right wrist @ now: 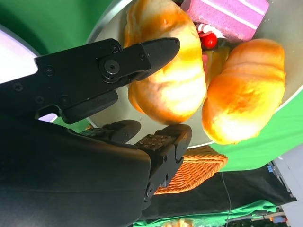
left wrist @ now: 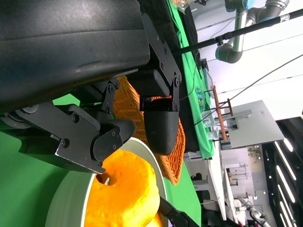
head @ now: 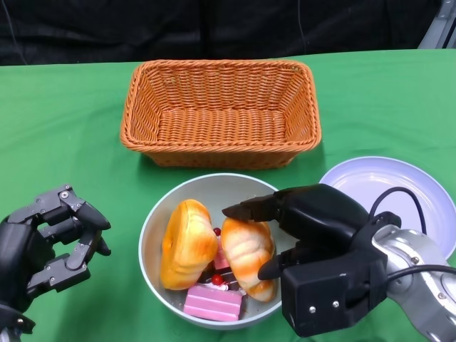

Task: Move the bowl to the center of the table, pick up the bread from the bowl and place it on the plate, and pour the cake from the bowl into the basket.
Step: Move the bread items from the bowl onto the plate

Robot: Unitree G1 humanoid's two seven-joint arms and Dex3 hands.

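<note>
1. A pale grey round bowl sits on the green surface, just in front of the basket.
2. Two golden-orange bread rolls lie side by side in it.
3. A pink rectangular cake slice lies at the bowl's near edge.
4. An orange woven wicker basket stands upright behind the bowl.
5. A pale lilac round plate lies right of the bowl.

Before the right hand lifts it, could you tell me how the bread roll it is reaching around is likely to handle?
The bread roll looks glossy and rounded, so it may slip or turn between the fingers of the right hand. It leans on the cake and the other bread in the bowl, so lifting it may nudge them.
</note>
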